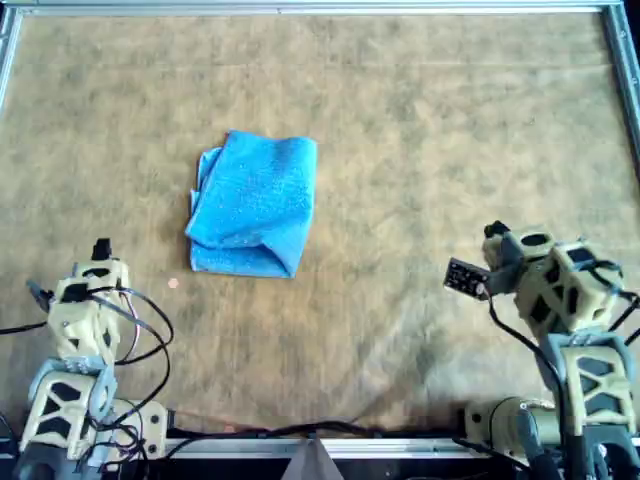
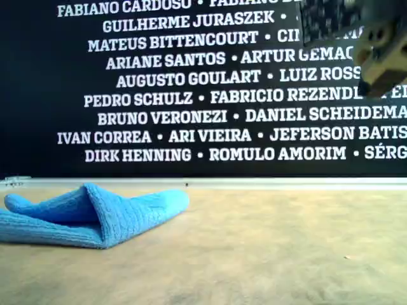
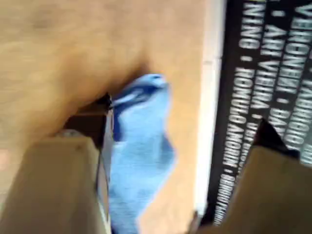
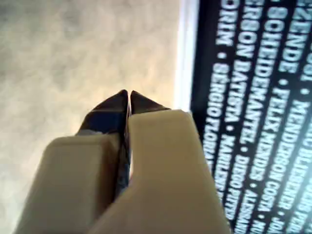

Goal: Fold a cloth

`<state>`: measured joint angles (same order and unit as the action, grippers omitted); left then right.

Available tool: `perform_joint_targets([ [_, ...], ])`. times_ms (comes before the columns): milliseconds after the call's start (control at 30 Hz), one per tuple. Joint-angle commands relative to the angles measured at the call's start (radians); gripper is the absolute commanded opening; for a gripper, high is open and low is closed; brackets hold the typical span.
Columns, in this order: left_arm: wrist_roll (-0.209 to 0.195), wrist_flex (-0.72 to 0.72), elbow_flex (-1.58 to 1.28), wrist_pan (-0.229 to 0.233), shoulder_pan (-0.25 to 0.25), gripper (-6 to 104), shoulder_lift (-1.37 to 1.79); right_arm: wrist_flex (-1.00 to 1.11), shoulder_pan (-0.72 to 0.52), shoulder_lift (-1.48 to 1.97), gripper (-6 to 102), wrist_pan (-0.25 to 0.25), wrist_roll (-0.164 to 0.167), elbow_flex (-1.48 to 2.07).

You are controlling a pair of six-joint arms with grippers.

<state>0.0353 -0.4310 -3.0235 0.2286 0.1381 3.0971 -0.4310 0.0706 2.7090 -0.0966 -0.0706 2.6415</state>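
Note:
The sky-blue cloth (image 1: 255, 205) lies folded into a thick bundle on the tan table, left of centre in the overhead view. It shows at the exterior view's left (image 2: 89, 216), with a raised fold. My first gripper (image 3: 185, 122) is open and empty. The cloth (image 3: 141, 146) lies ahead of it, between its fingers' line of sight and not touched. In the overhead view this gripper (image 1: 100, 248) sits near the front left, apart from the cloth. My second gripper (image 4: 127, 97) is shut on nothing over bare table. It is at the overhead view's right (image 1: 495, 235), far from the cloth.
A metal rail (image 1: 320, 8) frames the table's far edge and sides. A black wall with white names (image 2: 203, 89) stands behind it. Cables (image 1: 140, 340) trail from the arm bases at the front. Part of an arm (image 2: 381, 51) shows blurred at the exterior view's upper right.

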Motion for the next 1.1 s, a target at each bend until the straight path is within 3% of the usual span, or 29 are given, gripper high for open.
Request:
perform_joint_targets([
  [0,-0.002,-0.043,0.020,-0.002,-0.021,100,0.017,0.227,-0.044,0.035,0,0.008,0.003,0.057],
  [167,-0.002,-0.058,0.020,-0.005,-0.025,100,0.017,0.353,-0.106,0.067,-1,0.006,0.003,0.236],
  [367,0.005,-0.061,0.020,-0.006,-0.077,93,0.017,0.336,-0.107,0.215,-1,0.005,0.003,0.402],
  [567,-0.011,-0.144,0.020,-0.008,-0.078,61,0.018,0.225,-0.110,0.238,-1,0.006,0.003,0.396],
  [867,-0.011,-0.147,0.020,-0.008,-0.078,-1,0.018,-0.187,-0.112,0.281,0,0.006,0.003,0.396],
  [933,-0.011,-0.149,0.020,-0.008,-0.078,-4,0.018,-0.233,-0.117,0.337,-1,0.006,0.003,0.396],
  [1067,-0.011,-0.152,0.020,-0.008,-0.077,0,0.017,-0.322,-0.135,0.393,-1,0.006,0.003,0.396],
])
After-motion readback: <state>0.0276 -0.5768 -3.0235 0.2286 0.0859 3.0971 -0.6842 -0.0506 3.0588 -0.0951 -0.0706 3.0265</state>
